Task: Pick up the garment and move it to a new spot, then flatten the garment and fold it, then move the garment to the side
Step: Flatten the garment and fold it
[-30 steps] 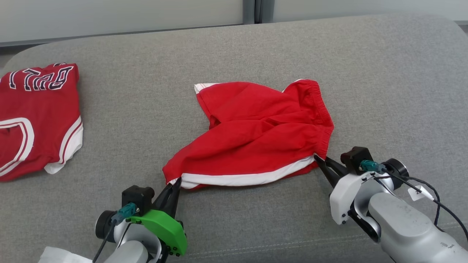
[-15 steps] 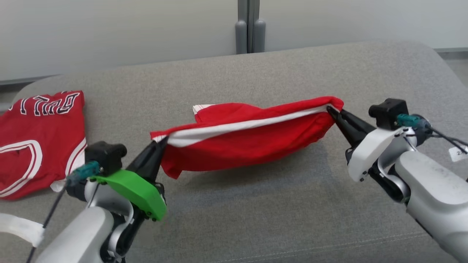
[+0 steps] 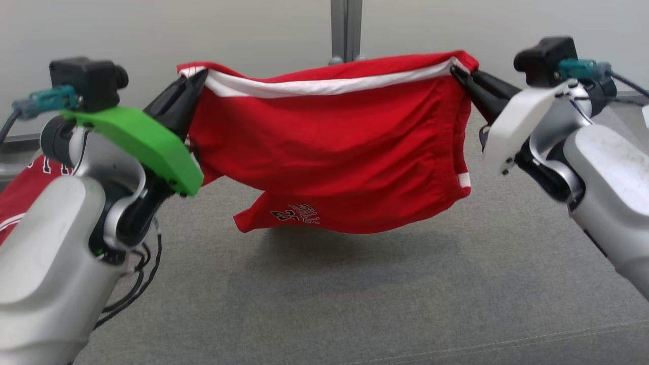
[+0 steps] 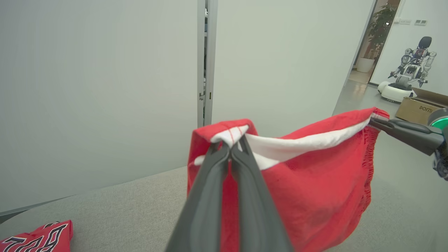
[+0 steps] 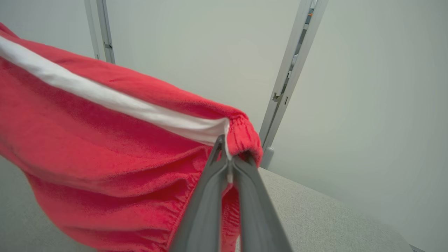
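The red jersey [image 3: 17, 195] at the left edge of the head view is mostly hidden behind the left arm [image 3: 50, 248], and in the left wrist view its lettered corner is cut off at the lower left. The dark print [image 3: 296, 214] low on the red shorts [image 3: 329, 137] is too small and blurred to read. In the right wrist view the shorts run off the left edge.
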Available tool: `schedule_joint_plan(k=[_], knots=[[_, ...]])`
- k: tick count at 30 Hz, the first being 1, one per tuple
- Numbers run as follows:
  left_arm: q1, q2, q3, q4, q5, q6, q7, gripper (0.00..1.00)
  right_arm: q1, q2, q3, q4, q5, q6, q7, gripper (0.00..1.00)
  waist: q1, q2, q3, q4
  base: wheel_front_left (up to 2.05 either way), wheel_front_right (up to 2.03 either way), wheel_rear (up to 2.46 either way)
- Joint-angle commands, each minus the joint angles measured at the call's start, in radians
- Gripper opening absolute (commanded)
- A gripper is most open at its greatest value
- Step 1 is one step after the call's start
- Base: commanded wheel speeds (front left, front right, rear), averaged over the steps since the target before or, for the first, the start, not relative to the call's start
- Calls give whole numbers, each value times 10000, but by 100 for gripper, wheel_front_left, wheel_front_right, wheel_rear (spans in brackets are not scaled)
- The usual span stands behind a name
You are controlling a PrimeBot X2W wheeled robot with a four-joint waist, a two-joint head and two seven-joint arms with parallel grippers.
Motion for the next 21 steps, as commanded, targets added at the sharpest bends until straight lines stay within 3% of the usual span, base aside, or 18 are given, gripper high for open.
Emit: schedule_joint_plan(k=[1, 6, 11, 16, 21], knots=[[-567, -268, -54, 374, -87, -111, 155, 0, -483, 134, 45, 304, 15, -9, 118, 0, 0, 0, 235, 144, 0, 0, 0], [-2799, -1241, 45, 2465, 284, -264, -158, 0, -2513, 789, -80, 2185, -306, -10, -48, 0, 0, 0, 955, 484, 0, 0, 0], [-5282, -2172, 287, 4490, 1295, -504, -2217, 0, -4873, 1499, -640, 4414, -1552, -13, -1609, 0, 0, 0, 2063, 877, 0, 0, 0], [-6192, -2549, 124, 5640, 1600, -1015, -3073, 0, -5759, 1887, -939, 5752, -2300, -14, -2650, 0, 0, 0, 3015, 1091, 0, 0, 0], [-6033, -2574, -151, 6443, 1628, -1511, -3124, 0, -5508, 2175, -1019, 6658, -2411, -14, -3086, 0, 0, 0, 3757, 1157, 0, 0, 0]])
